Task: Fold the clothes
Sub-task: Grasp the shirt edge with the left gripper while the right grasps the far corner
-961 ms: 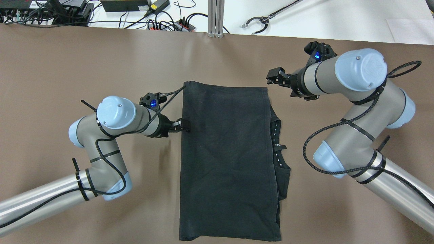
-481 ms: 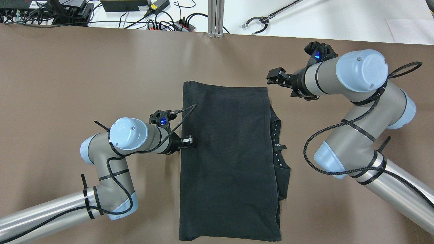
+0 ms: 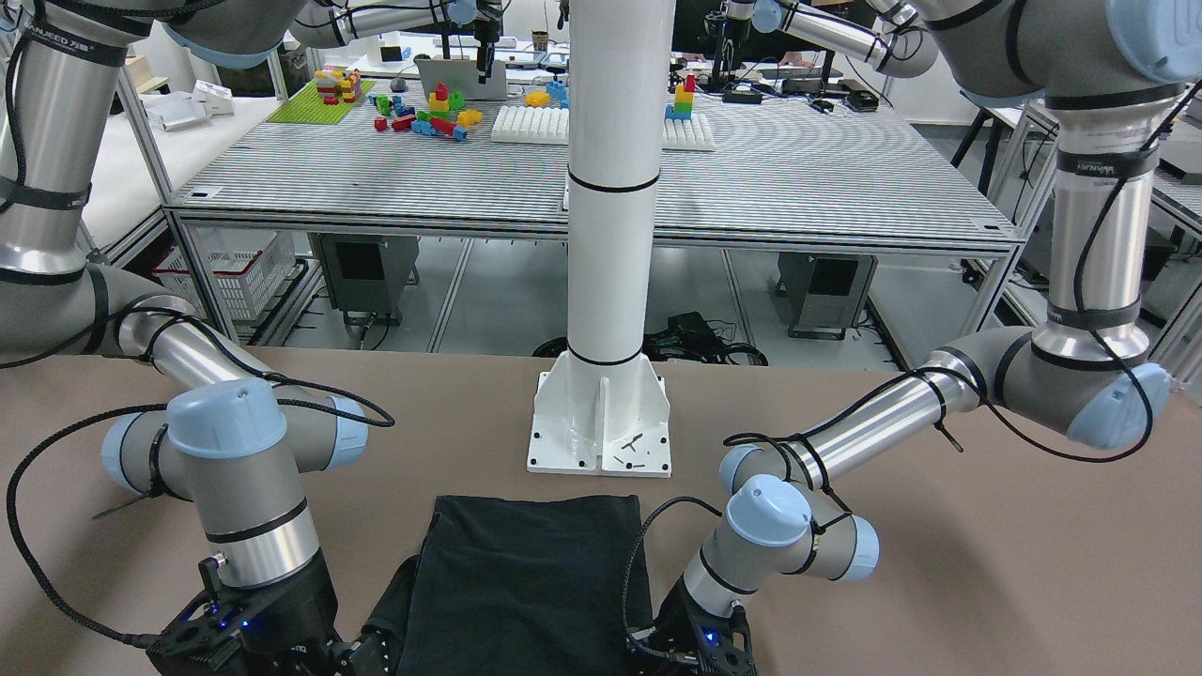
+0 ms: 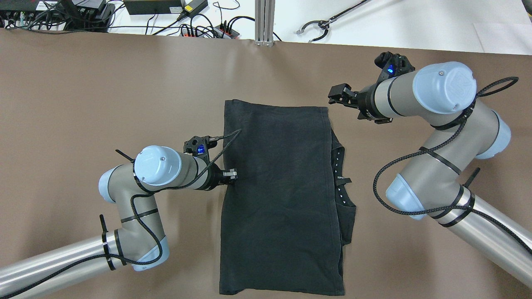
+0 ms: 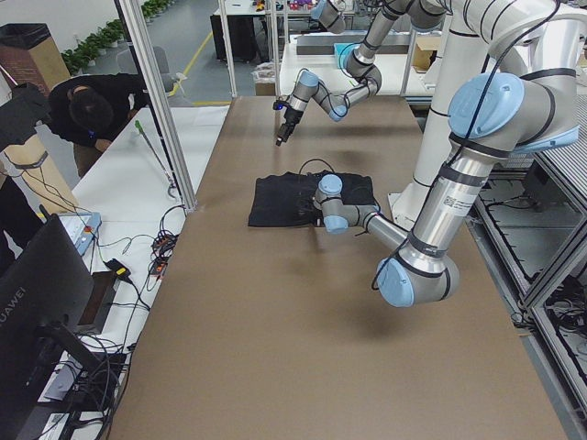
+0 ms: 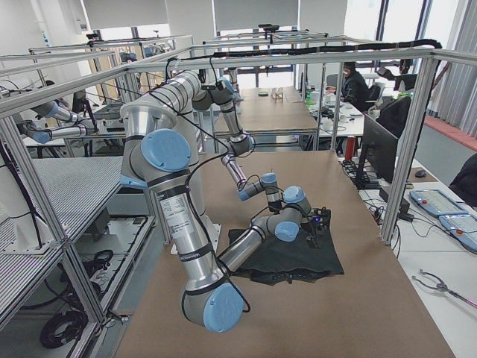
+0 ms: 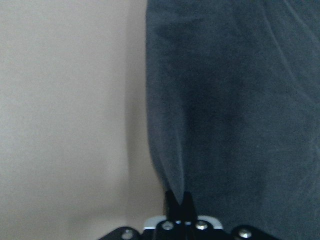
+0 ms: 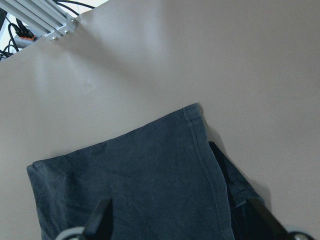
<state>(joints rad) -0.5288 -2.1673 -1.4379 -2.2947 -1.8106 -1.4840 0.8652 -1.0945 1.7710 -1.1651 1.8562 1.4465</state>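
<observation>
Finds the clothes (image 4: 282, 195) flat on the table (image 4: 104, 83), just out from the white pillar (image 3: 610, 188), already doubled, an under layer peeking out on the right arm's side. Runs lengthwise straight away from the pillar. Puts the left gripper (image 4: 233, 174) slightly nearer the pillar along the side hem than a second ago, fingers together, seemingly pinching that hem: likely the grip for the next fold. Leaves the right gripper (image 4: 332, 94) off the corner farthest from the pillar, fingers apart, empty.
</observation>
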